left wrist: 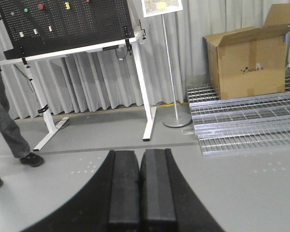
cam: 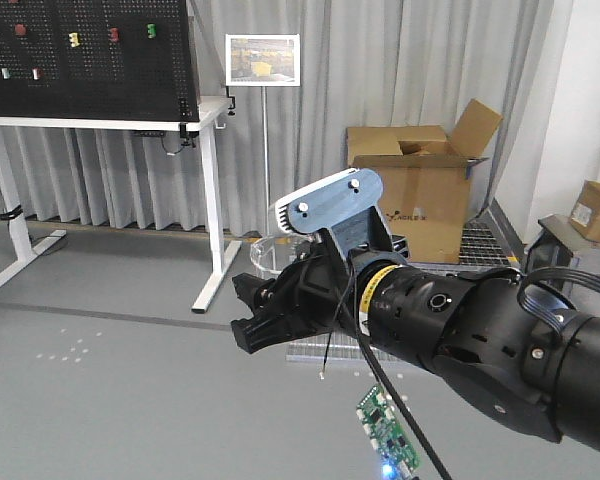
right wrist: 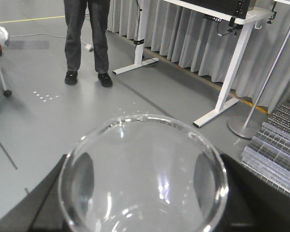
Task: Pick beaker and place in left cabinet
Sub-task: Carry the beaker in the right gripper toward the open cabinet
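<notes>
Right wrist view: the beaker (right wrist: 143,164), empty and with its mouth toward the camera, fills the lower frame. It is gripped on both sides by the right pincer (right wrist: 144,210), above the grey floor (right wrist: 38,121). A person's legs (right wrist: 87,38) stand at 11 o'clock. Left wrist view: the left pincer (left wrist: 140,193) is fully closed, pads touching, holding nothing. A cardboard box (left wrist: 246,58) sits at 2 o'clock.

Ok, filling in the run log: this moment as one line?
right gripper: shut on beaker | left gripper: shut, holding nothing | left cabinet: not in view | placed: not yet
</notes>
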### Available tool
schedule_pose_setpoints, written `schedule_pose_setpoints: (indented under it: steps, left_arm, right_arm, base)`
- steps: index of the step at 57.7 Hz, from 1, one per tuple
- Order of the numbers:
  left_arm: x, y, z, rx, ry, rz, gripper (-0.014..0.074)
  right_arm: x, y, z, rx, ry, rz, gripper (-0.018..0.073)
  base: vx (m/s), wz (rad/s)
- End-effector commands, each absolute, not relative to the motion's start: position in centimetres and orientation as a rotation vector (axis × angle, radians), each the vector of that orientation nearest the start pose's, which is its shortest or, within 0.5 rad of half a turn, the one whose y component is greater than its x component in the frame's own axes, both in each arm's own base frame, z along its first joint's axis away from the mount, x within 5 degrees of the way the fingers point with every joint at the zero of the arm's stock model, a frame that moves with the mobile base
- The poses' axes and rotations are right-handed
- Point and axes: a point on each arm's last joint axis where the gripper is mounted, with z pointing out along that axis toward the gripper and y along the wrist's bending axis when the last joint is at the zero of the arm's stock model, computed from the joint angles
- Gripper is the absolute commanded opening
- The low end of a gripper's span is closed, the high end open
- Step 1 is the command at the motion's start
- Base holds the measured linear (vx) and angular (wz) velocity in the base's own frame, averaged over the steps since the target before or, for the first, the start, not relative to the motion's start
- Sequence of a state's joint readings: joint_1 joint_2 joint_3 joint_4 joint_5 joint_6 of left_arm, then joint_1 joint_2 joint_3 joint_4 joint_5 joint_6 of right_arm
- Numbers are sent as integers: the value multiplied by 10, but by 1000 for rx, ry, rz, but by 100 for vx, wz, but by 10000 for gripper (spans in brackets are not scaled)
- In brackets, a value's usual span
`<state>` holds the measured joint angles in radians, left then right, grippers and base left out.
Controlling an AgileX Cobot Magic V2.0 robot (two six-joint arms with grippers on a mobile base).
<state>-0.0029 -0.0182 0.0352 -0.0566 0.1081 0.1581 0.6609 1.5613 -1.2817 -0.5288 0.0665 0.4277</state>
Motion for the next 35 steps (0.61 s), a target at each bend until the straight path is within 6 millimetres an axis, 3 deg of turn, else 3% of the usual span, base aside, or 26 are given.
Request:
schedule_pose_setpoints:
  steps: [1, 35]
  left_arm:
    - [55, -1, 207, 78, 1496, 68, -6]
    - [55, -1, 207, 78, 1496, 68, -6]
  right_arm:
    - [290, 224, 390, -638, 1569, 416, 155]
    - [290, 224, 391, -638, 1568, 417, 155]
  base:
    - [58, -1]
    - [60, -5]
